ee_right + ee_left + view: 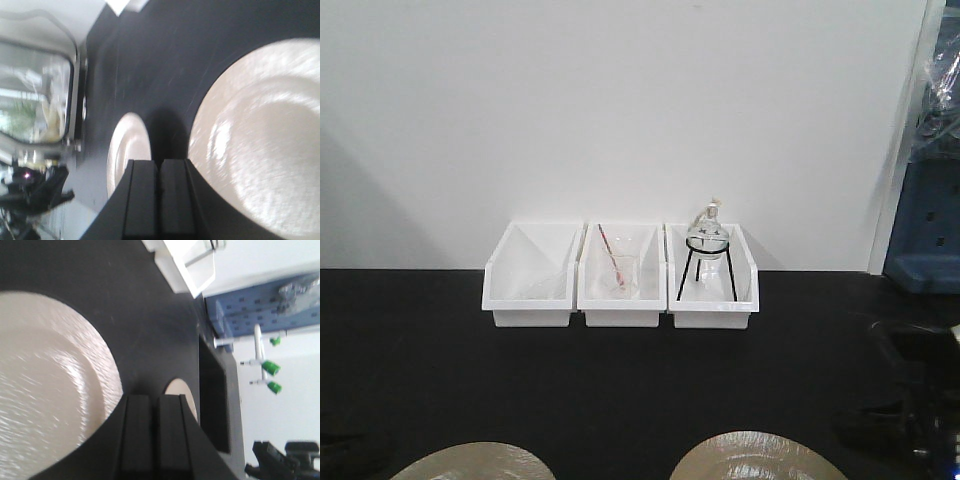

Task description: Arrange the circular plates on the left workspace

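Observation:
Two round glossy beige plates lie flat on the black countertop at the front edge of the front view: the left plate and the right plate. My left gripper is shut with nothing in it. It hovers beside the left plate, and the right plate peeks out beyond its fingertips. My right gripper is also shut and holds nothing. It hovers beside the right plate, with the left plate farther off.
Three white bins stand in a row against the back wall: the left bin, the middle bin with glassware, and the right bin holding a round flask on a black stand. A recessed black sink lies to the right, with blue equipment beyond.

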You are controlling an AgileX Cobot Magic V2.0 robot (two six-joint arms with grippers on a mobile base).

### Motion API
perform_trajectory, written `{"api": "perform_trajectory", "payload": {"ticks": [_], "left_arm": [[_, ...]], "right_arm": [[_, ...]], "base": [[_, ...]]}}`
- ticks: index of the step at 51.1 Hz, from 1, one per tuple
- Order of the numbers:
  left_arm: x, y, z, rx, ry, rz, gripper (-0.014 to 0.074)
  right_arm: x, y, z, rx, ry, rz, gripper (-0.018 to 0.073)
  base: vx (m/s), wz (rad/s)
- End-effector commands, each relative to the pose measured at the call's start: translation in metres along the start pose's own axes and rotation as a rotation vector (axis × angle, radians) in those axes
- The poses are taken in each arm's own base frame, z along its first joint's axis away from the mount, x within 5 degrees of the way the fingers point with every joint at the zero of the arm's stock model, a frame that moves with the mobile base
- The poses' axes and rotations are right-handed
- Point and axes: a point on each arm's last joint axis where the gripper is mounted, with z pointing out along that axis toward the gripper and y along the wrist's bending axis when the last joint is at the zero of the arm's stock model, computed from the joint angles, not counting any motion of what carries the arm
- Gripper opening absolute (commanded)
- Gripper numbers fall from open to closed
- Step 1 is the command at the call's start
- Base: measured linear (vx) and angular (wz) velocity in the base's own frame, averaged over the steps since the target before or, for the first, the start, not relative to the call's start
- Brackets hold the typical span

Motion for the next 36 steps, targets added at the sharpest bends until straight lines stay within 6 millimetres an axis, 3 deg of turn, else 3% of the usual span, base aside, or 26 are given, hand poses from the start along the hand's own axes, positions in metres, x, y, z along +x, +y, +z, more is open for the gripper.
{"api": "perform_trajectory", "payload": {"ticks": [1, 11, 23, 29, 36], "left_arm": [[-0.013, -0.012, -0.016, 0.09, -0.06, 0.014, 0.0], [-0.022, -0.004, -0.024, 0.041, -0.132, -0.005, 0.0], [-0.022, 0.004, -0.024, -0.058, -0.127, 0.105, 0.0009], [-0.018, 0.01, -0.024, -0.123, -0.08, 0.155, 0.0052], [-0.015, 0.019, -0.026, -0.219, -0.027, 0.215, 0.0161]], "right_arm": [[-0.013, 0.008, -0.023, -0.063, -0.08, -0.007, -0.0006], [-0.02, -0.003, -0.039, -0.038, -0.149, 0.023, -0.0006], [-0.02, -0.003, -0.039, -0.037, -0.147, 0.022, -0.0006], [-0.02, -0.003, -0.039, -0.035, -0.145, 0.021, -0.0006], [-0.02, -0.003, -0.039, -0.035, -0.145, 0.021, -0.0006]], "base": [[0.0, 0.0], [0.0, 0.0], [0.0, 0.0], [0.0, 0.0], [0.0, 0.0]]}}
